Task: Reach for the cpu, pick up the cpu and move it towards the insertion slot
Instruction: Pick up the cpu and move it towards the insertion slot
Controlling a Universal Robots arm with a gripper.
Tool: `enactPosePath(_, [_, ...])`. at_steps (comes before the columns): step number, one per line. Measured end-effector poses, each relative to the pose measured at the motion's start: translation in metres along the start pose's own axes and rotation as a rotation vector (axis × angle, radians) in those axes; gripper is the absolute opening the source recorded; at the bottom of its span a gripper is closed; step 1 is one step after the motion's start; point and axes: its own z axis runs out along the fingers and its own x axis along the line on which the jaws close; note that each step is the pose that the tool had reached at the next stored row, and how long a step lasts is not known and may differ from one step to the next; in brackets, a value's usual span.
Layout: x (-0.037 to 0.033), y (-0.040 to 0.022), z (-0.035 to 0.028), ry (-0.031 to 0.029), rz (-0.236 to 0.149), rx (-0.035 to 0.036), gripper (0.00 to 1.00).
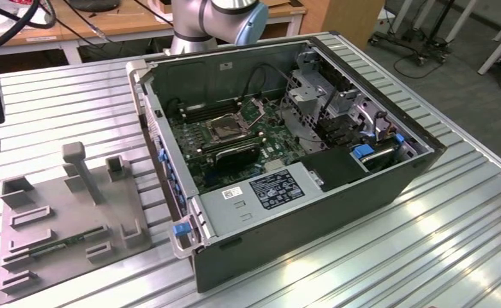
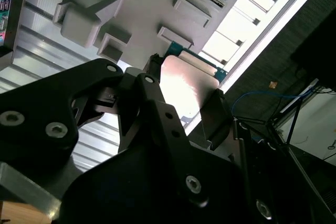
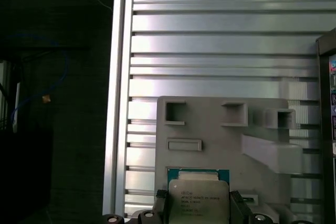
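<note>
Cpu (image 3: 198, 196): gripped in the claw (image 3: 198, 206). The silvery face is turned to the first wrist camera, and a green rim is seen along one edge.

Claw: closed part-way, down onto the cpu. The black fingers (image 3: 160, 204) are pressed one to each of two opposite edges. The same grip is seen in the second wrist view, where the cpu's face glares between the fingers.

Position: the cpu is held in the air, clear of the grey tray (image 3: 210, 150). The tray, with its raised blocks and square recesses, is seen beyond the cpu in both wrist views. In the exterior view the claw's black body is noted at the exterior view's left edge, above the surface (image 1: 455, 244) and farther off than the tray.

Slot (image 1: 227, 128): silver frame with a dark centre, set in the green board (image 1: 272, 138) inside the open case (image 1: 336, 212). The case is laid on its side on the slatted surface. The slot is well apart from the claw.

Tray: resting on the surface just beside the case, on the exterior view's left. A green memory stick (image 1: 58, 244) is seated near the tray's near edge.

Arm base (image 1: 201, 25): mounted at the far side, behind the case.
</note>
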Motion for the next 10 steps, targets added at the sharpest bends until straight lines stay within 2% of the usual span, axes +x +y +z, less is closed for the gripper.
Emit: enactPosePath(10, [-0.0108,-0.0002,0.0001,-0.0001,0.0,0.0,0.54])
